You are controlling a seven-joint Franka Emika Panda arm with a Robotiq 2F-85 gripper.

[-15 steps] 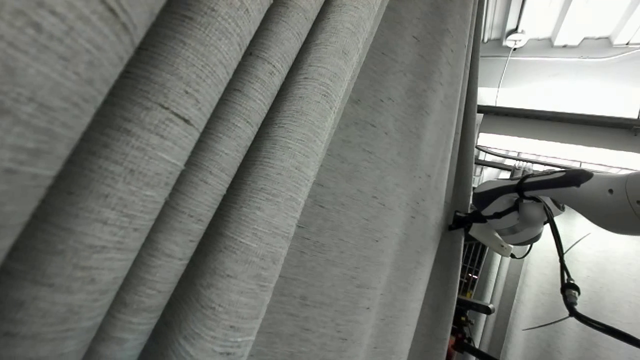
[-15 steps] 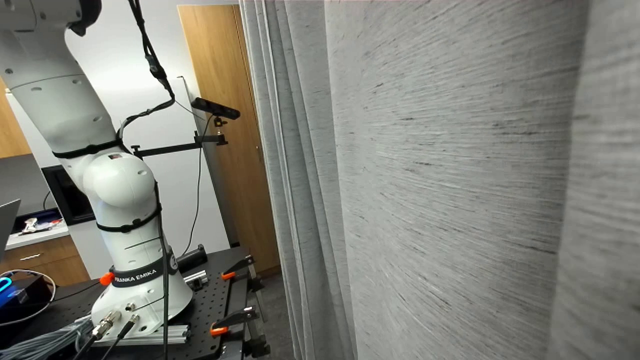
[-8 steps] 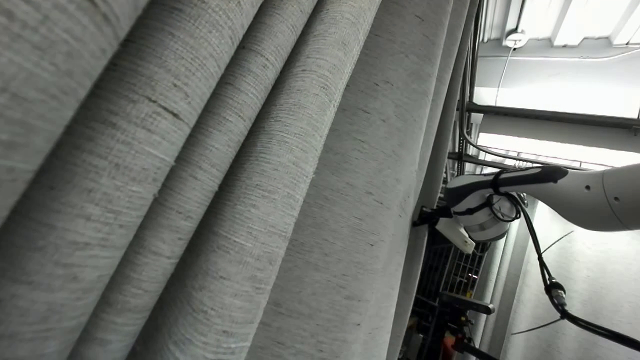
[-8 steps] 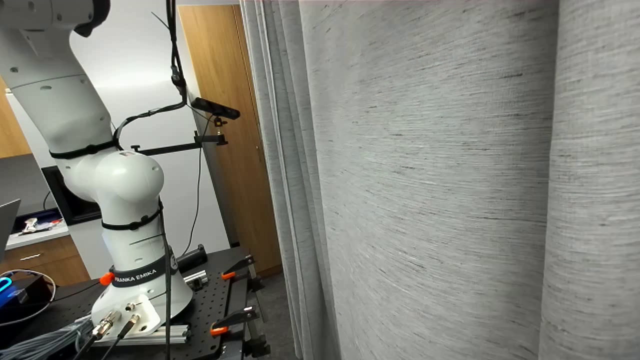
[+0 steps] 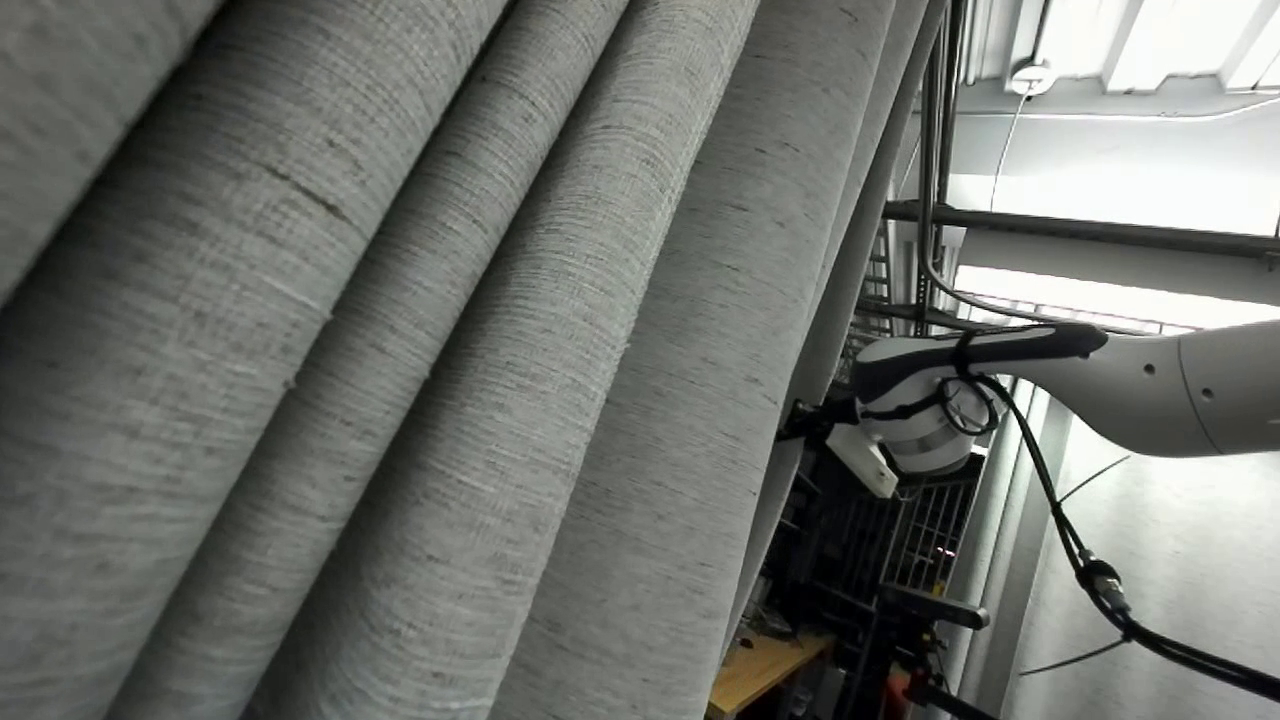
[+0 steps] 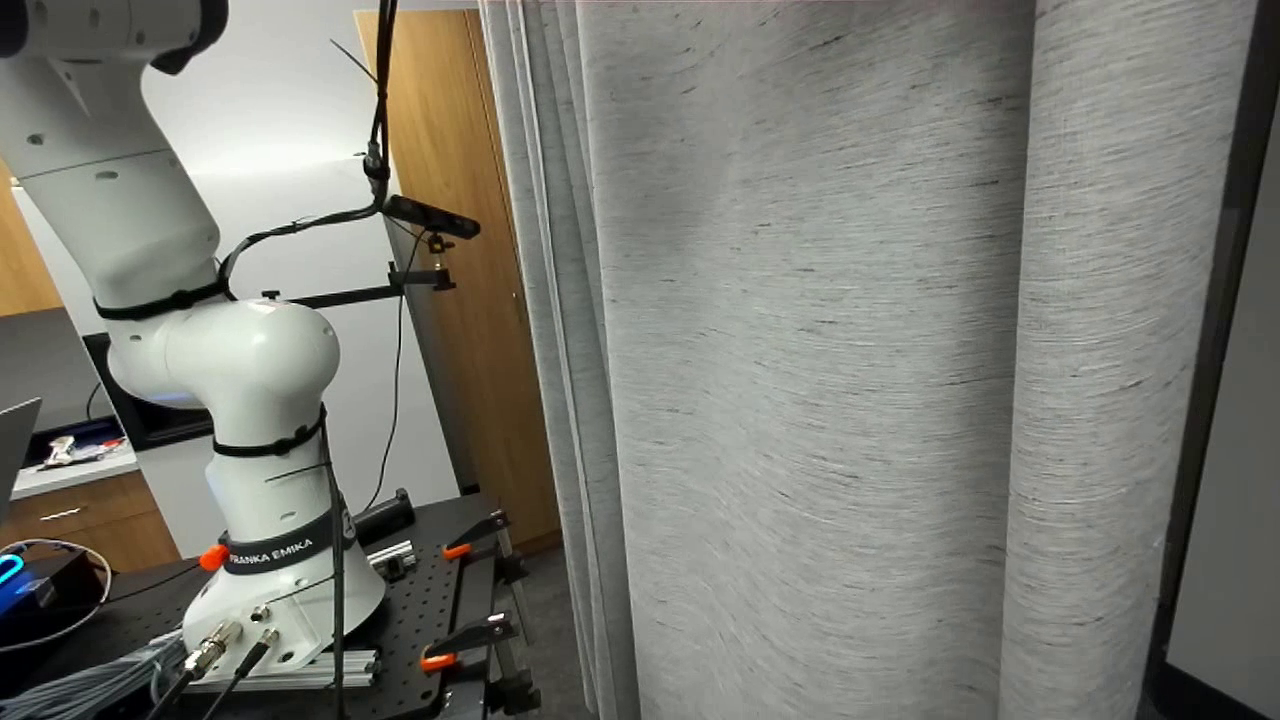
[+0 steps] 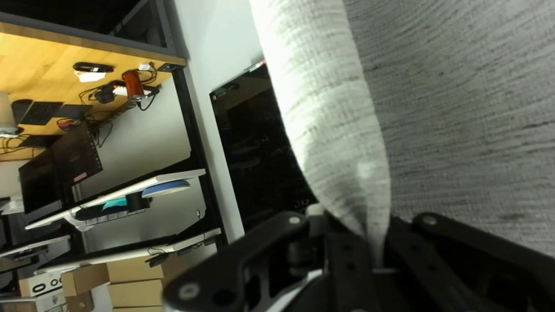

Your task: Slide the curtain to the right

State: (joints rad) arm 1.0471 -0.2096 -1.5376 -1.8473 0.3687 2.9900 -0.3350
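The curtain (image 5: pixel 600 380), light-grey woven fabric with long deep folds, fills the left and middle of an exterior view. It also covers the right half of an exterior view (image 6: pixel 820 360). My gripper (image 5: pixel 797 422) is at the curtain's right-hand edge in an exterior view, with the white arm reaching in from the right. In the wrist view, my gripper (image 7: pixel 366 234) is shut on a pinched fold of the curtain (image 7: pixel 329 108), which runs up from between the black fingers. The fingertips are partly hidden by the fabric. My gripper is out of view where the arm's base shows.
A camera on a black bracket (image 6: pixel 432 217) stands beside the arm, near the curtain; it also shows in an exterior view (image 5: pixel 935 605). A wooden desk (image 5: pixel 765 668) and wire racks stand behind the curtain edge. The wrist view shows a cluttered desk (image 7: pixel 39 56), shelves and boxes (image 7: pixel 134 277).
My gripper and the held curtain edge have moved left in an exterior view, uncovering racks and a desk. The folds shifted left too. A dark frame now shows at the far right of an exterior view.
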